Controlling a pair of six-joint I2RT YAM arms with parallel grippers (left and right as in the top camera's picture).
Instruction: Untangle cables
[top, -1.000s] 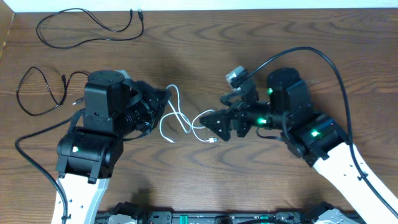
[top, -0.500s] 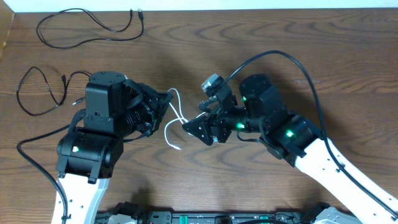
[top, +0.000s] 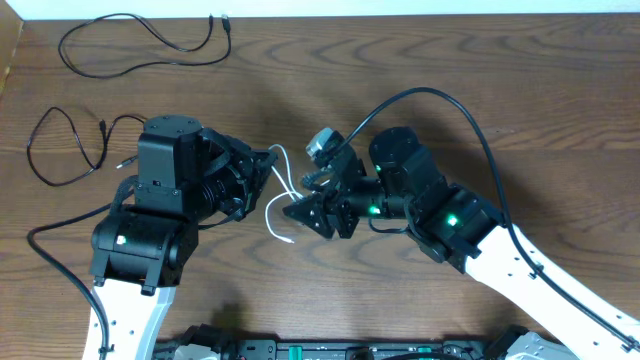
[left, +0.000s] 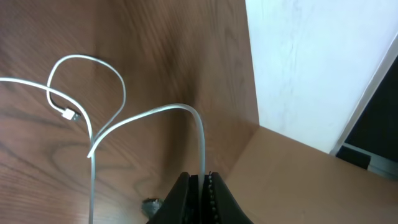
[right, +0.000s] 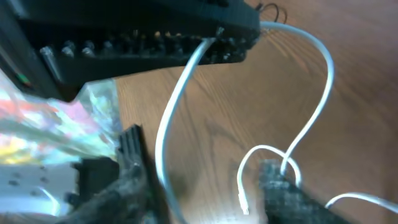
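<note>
My left gripper (top: 268, 162) is clamped hard on the white cable (left: 202, 146); in my left wrist view the cord runs straight down into the closed jaws, with no gap showing between them. From that pinch the cord arches up and away over the brown table (top: 420, 80), then drops into a loose loop that crosses over itself, one small silver plug (left: 69, 114) hanging in the air inside the loop. All of this hangs over the middle of the table, between my two arms. My right gripper (top: 299, 211) is beside it, pointing toward my left one, and its jaws stand apart, not clamping anything. In my right wrist view one strand of the white cable passes through the gap between my fingers (right: 138, 177), and a small bend of the cord lies right against the inner face of the other finger; I cannot tell whether it truly touches. The cord's other plug end (right: 242, 200) hangs in that same gap. The two black cables lie well apart from this. One black cable (top: 160, 38) sprawls in a long flat loop near the far left corner. The other black cable (top: 32, 150) curls in a rounder loop along the left edge, just beside my left wrist.
</note>
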